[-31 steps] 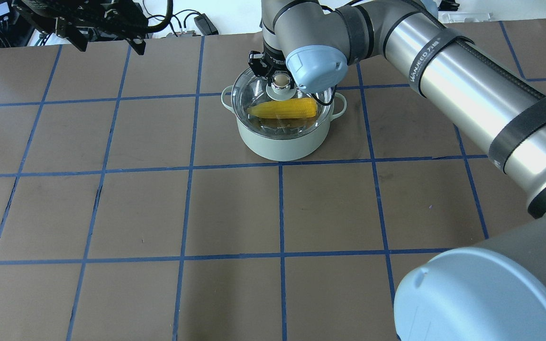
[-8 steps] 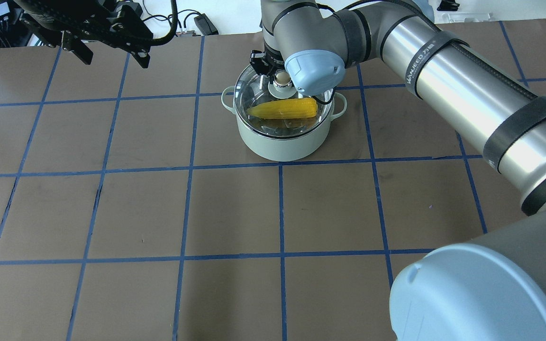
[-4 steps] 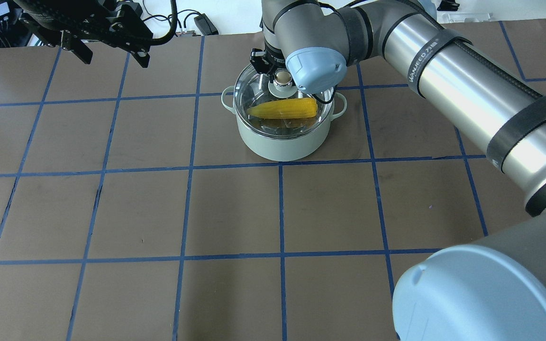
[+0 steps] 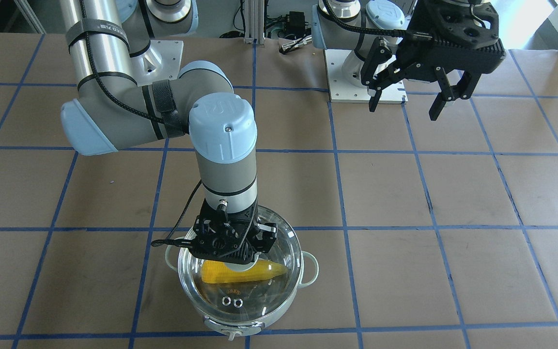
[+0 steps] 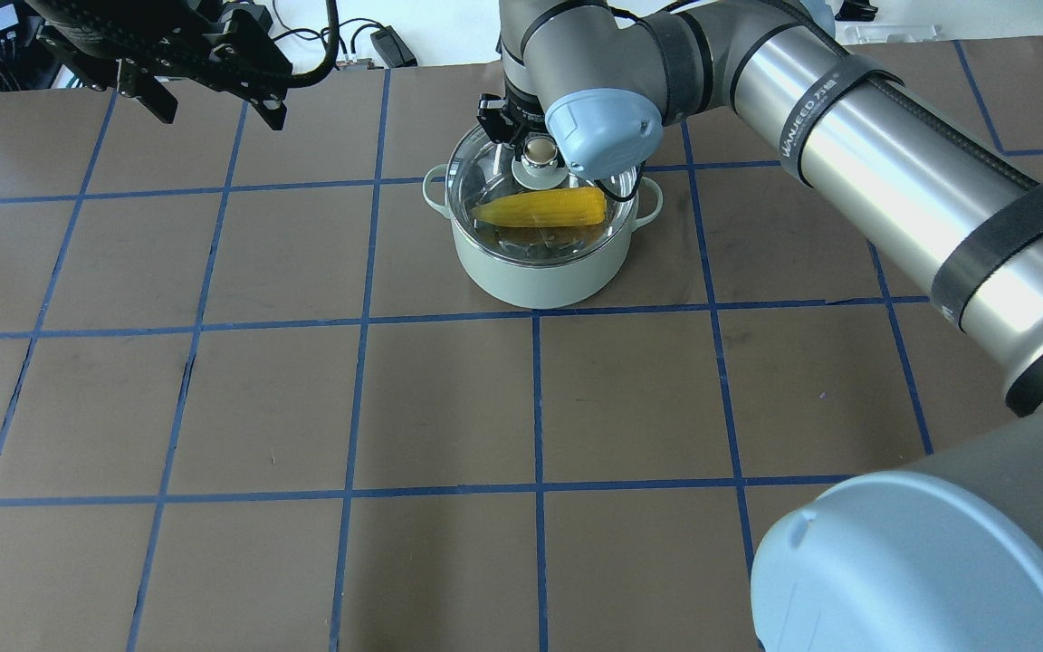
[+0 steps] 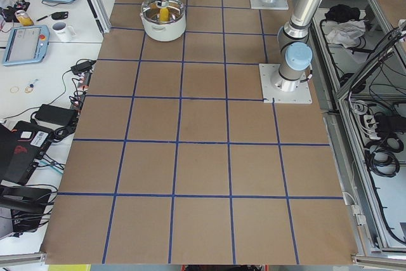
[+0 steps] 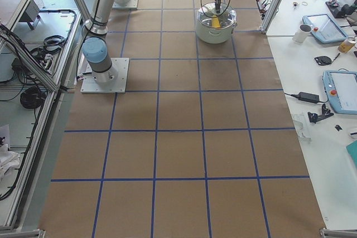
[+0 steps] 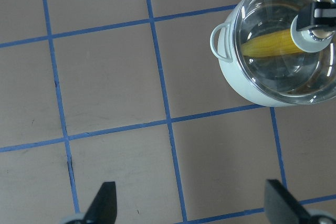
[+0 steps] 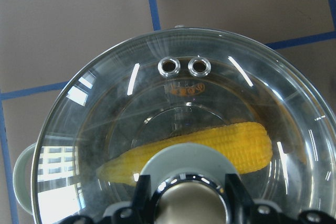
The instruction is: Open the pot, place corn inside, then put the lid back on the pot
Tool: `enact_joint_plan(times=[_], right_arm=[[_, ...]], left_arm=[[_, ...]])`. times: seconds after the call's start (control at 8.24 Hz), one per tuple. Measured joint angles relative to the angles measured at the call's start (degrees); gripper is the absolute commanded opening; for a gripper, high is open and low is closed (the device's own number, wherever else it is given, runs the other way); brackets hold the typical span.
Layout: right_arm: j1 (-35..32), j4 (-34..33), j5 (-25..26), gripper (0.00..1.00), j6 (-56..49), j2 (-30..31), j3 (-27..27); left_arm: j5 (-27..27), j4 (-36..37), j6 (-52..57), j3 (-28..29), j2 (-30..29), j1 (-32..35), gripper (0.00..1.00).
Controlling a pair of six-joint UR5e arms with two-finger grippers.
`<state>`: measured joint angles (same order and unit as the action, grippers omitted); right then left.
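Glass lid (image 9: 210, 108) seated on mint-green pot (image 5: 535, 276), far centre of tabletop (image 5: 304, 398). Yellow corn (image 5: 540, 208) lying inside, seen through lid. Right claw (image 4: 233, 252): fingers clamped either side of knob (image 5: 537, 151). Left claw (image 4: 407, 104): spread wide, empty, aloft, well apart from pot.

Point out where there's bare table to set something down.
Every square of the brown blue-taped table between the pale mint-green round pot and the robot is bare, as are those on both its sides. Crowded only over the pot: the right claw flanks the knob of the clear glass lid.
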<state>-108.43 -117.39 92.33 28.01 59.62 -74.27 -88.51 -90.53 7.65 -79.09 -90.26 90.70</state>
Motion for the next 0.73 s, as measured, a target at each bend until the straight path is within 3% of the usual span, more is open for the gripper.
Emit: enact_joint_plan(times=[0.73], right_arm=[[-0.03, -0.08, -0.45, 0.23, -0.14, -0.41, -0.08]], left_arm=[[0.0, -0.09, 0.0, -0.01, 0.0, -0.05, 1.0]])
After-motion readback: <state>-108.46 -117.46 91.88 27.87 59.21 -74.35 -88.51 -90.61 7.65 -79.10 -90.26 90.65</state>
